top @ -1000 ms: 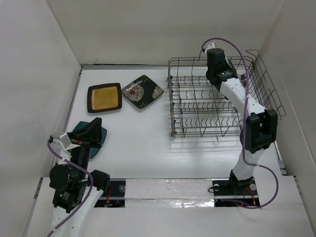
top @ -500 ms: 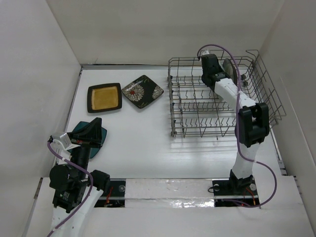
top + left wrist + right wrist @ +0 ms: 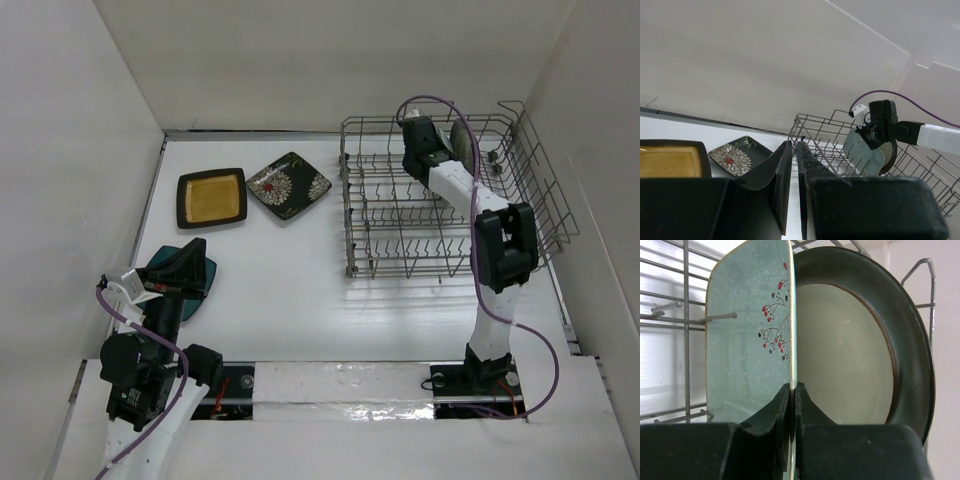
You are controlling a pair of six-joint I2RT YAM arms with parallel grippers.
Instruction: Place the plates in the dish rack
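Observation:
The grey wire dish rack (image 3: 400, 215) stands at the back right. A round cream plate with a dark rim (image 3: 462, 140) stands upright in its far end, also in the right wrist view (image 3: 845, 355). My right gripper (image 3: 424, 150) is shut on the edge of the pale mint plate (image 3: 747, 335), held upright against the cream plate inside the rack (image 3: 685, 325). The left wrist view shows both plates (image 3: 862, 152). My left gripper (image 3: 186, 262) hovers over the dark teal plate (image 3: 200, 285), fingers (image 3: 782, 170) almost together, nothing between them.
The black plate with a yellow centre (image 3: 212, 197) and the black flowered plate (image 3: 290, 185) lie flat at the back left. White walls close in the table on three sides. The rack's raised handle (image 3: 540, 150) rises at the far right.
My right gripper has moved down and slightly left in the rack with the mint plate, uncovering the cream plate behind it. The left arm has not moved.

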